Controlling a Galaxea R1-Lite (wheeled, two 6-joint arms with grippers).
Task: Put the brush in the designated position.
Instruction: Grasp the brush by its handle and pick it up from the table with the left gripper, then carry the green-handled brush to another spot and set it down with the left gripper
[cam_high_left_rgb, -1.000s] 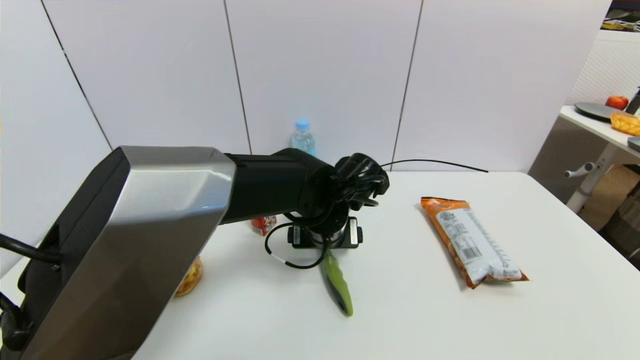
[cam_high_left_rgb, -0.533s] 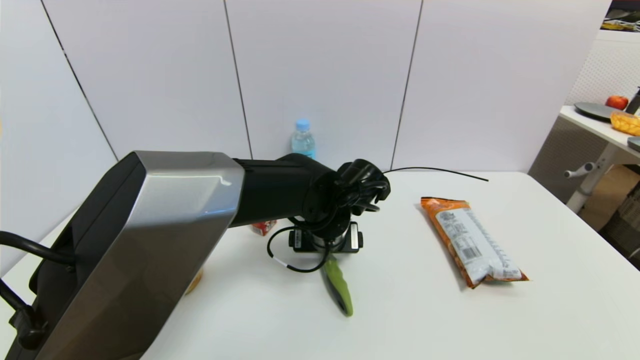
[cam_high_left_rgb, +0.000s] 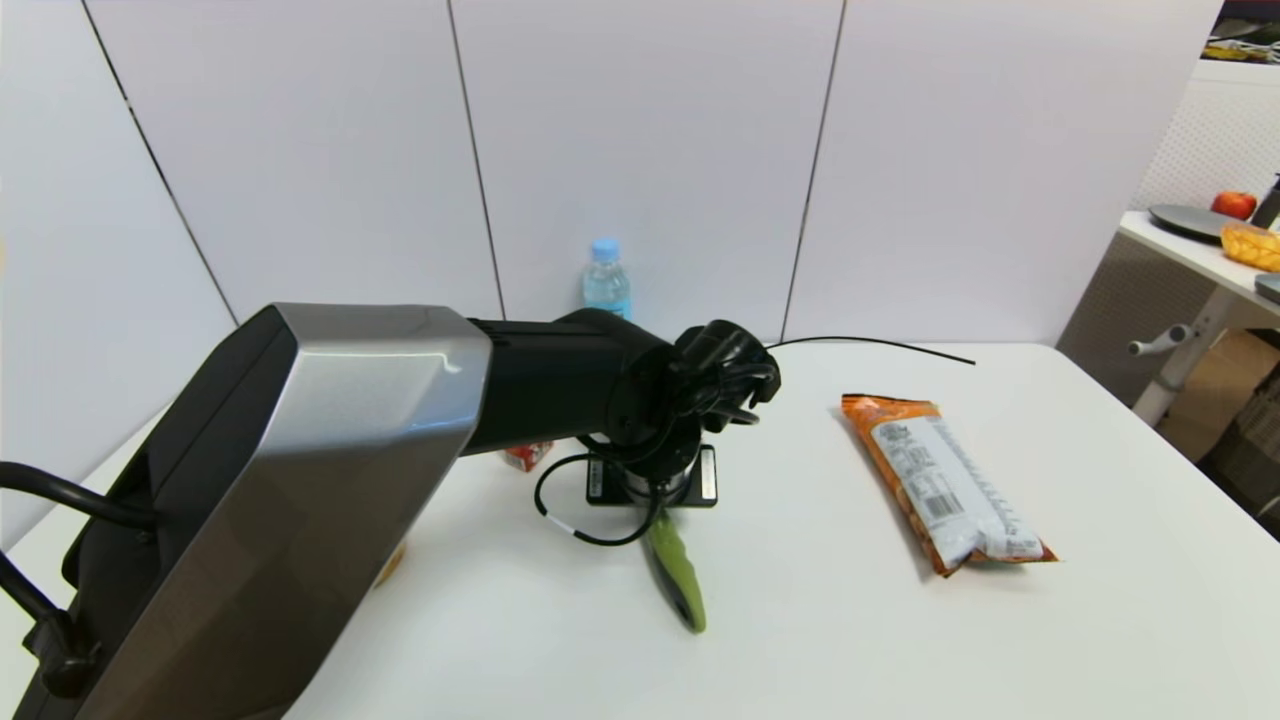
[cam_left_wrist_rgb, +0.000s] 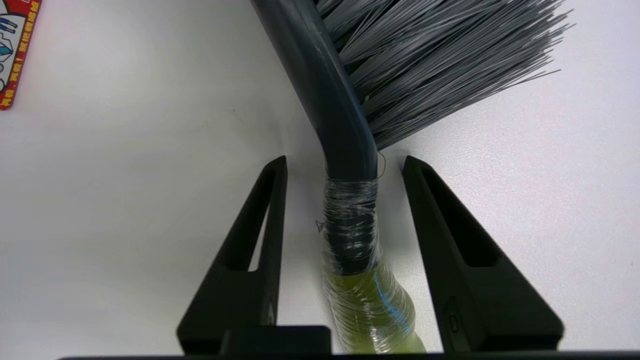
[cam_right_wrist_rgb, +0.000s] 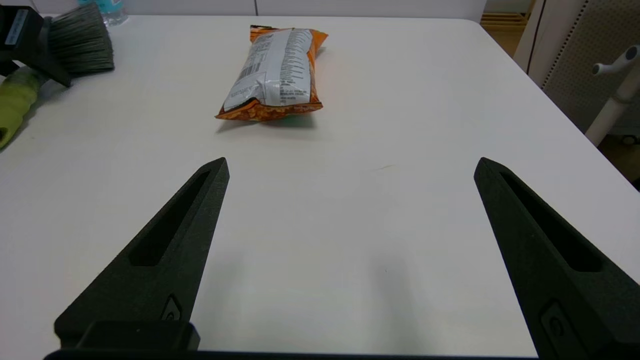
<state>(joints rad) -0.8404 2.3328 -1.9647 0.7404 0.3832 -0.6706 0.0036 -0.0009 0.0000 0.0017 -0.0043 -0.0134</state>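
Brush look: brush (cam_left_wrist_rgb: 345, 135) has a dark grey head, grey bristles, lime-green handle, and clear film wrapped round the neck.
Brush place: flat on the white bench (cam_high_left_rgb: 820, 620), well apart from the orange snack bag (cam_high_left_rgb: 940, 485), on the robot's left of it.
Axis: long axis runs toward the robot; the handle end is nearest it.
Left hand (cam_left_wrist_rgb: 345, 165): fingers parted, straddling the neck, gaps both sides, gripping nothing.
Right hand (cam_right_wrist_rgb: 350, 165): wide apart, empty, over bare bench.
View difference: head view shows only the handle; left wrist view shows the bristles.

Left hand (cam_left_wrist_rgb: 345, 165) low, fingers apart; right hand (cam_right_wrist_rgb: 350, 165) wide open.
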